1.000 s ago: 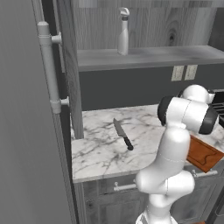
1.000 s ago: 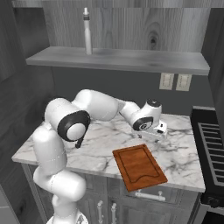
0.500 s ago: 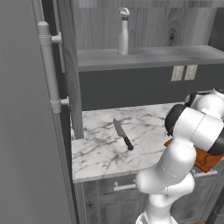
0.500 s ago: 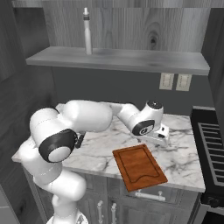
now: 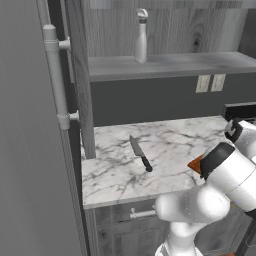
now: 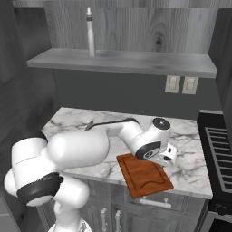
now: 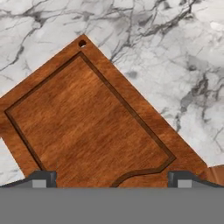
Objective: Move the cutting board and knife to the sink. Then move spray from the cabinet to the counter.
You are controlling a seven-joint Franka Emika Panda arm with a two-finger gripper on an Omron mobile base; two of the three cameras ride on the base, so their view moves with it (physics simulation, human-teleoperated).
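Our arm has swung forward and down over the past second, bringing the gripper [image 6: 166,156] low over the cutting board [image 6: 145,175], jaws spread wide and empty. The board lies flat near the front edge of the counter [image 6: 190,167], the knife [image 5: 140,153] well apart on the marble. The spray [image 6: 90,32] stands on the cabinet [image 6: 136,61] shelf. We judge every step is left to do.
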